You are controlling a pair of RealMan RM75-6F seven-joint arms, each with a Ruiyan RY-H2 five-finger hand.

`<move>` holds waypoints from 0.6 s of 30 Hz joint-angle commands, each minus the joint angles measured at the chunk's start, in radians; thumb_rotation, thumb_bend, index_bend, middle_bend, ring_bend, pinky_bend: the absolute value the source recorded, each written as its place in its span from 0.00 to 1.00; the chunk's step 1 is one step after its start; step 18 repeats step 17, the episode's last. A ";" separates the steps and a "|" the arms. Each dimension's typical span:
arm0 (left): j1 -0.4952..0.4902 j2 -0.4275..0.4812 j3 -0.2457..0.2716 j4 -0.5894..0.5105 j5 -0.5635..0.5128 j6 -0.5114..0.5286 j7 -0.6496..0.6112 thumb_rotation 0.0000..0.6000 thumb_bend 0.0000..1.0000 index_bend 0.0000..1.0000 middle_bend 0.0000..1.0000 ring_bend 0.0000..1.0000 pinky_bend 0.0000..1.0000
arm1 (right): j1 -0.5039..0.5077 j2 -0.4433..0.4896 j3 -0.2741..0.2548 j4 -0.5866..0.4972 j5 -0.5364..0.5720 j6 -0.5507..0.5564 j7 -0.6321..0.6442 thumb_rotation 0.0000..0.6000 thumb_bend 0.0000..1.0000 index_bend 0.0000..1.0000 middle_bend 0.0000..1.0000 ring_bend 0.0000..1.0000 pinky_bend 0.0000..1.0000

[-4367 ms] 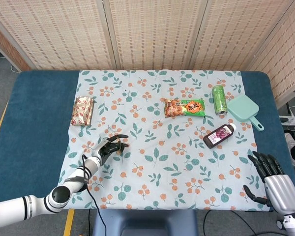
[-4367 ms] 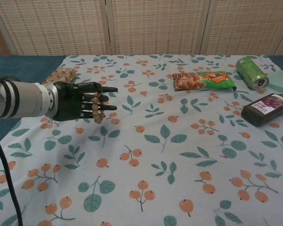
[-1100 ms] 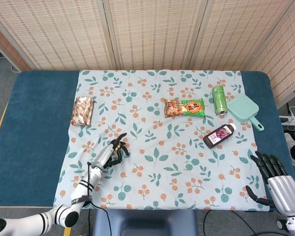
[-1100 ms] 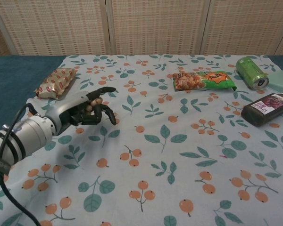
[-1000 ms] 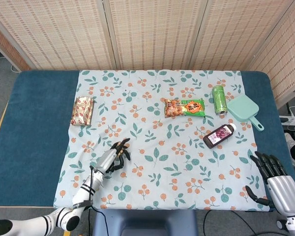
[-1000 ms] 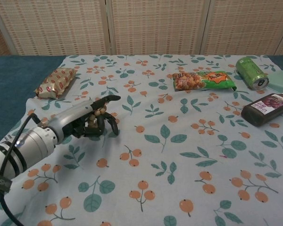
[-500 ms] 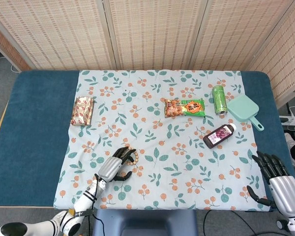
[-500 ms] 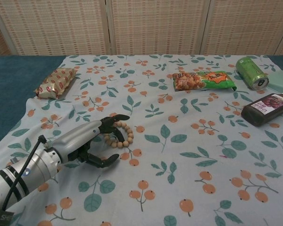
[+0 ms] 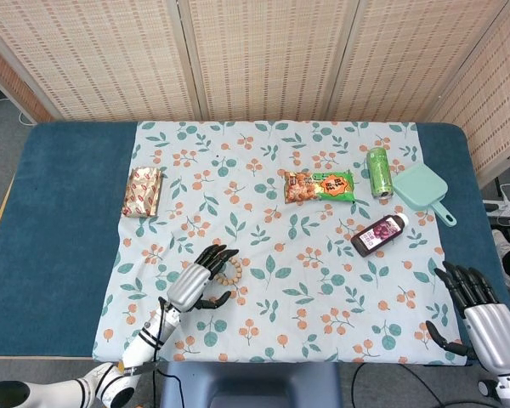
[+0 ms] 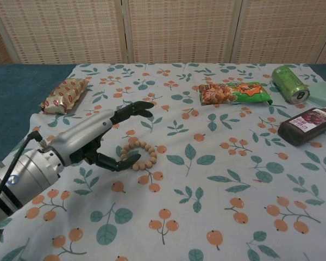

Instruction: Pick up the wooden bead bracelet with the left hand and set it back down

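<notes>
The wooden bead bracelet (image 10: 152,156) lies flat on the floral cloth, a ring of pale round beads; the head view shows it (image 9: 236,270) just right of my left hand. That left hand (image 10: 89,139) hovers over the bracelet's left side with its fingers spread and nothing in them. Its long fingers reach out above and past the ring, and its thumb curves beside the ring's near-left edge. From the head view the left hand (image 9: 197,286) sits near the table's front left. My right hand (image 9: 481,316) is at the front right corner, fingers apart and empty.
A red and gold snack pack (image 10: 61,93) lies at the far left. An orange and green snack bag (image 10: 234,92), a green can (image 10: 289,83) on its side and a dark bottle (image 10: 306,125) lie at the right. A teal dustpan (image 9: 423,190) sits beyond them.
The left hand carried the bracelet down and toward the table's front, laid it on the cloth, then spread its fingers and rose off it. The right hand stayed put.
</notes>
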 commanded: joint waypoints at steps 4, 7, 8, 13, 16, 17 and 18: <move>0.106 0.271 0.152 -0.208 0.152 0.167 0.171 1.00 0.41 0.00 0.00 0.00 0.04 | -0.008 -0.010 0.006 0.005 -0.006 0.021 -0.020 0.64 0.32 0.00 0.00 0.00 0.00; 0.231 0.347 0.245 -0.169 0.223 0.323 0.308 1.00 0.41 0.00 0.00 0.00 0.02 | -0.014 -0.026 0.009 0.006 -0.004 0.029 -0.058 0.64 0.32 0.00 0.00 0.00 0.00; 0.269 0.354 0.254 -0.141 0.230 0.368 0.366 1.00 0.42 0.00 0.00 0.00 0.00 | -0.015 -0.029 0.009 0.004 -0.003 0.027 -0.066 0.64 0.32 0.00 0.00 0.00 0.00; 0.402 0.328 0.240 -0.011 0.224 0.535 0.495 1.00 0.41 0.00 0.00 0.00 0.00 | -0.011 -0.045 0.007 -0.004 -0.003 0.009 -0.104 0.64 0.32 0.00 0.00 0.00 0.00; 0.408 0.336 0.219 -0.006 0.239 0.573 0.472 1.00 0.41 0.00 0.00 0.00 0.00 | -0.009 -0.054 0.003 -0.005 -0.011 0.002 -0.123 0.64 0.32 0.00 0.00 0.00 0.00; 0.410 0.337 0.214 -0.005 0.236 0.571 0.468 1.00 0.41 0.00 0.00 0.00 0.00 | -0.008 -0.056 0.002 -0.006 -0.013 -0.001 -0.126 0.64 0.32 0.00 0.00 0.00 0.00; 0.410 0.337 0.214 -0.005 0.236 0.571 0.468 1.00 0.41 0.00 0.00 0.00 0.00 | -0.008 -0.056 0.002 -0.006 -0.013 -0.001 -0.126 0.64 0.32 0.00 0.00 0.00 0.00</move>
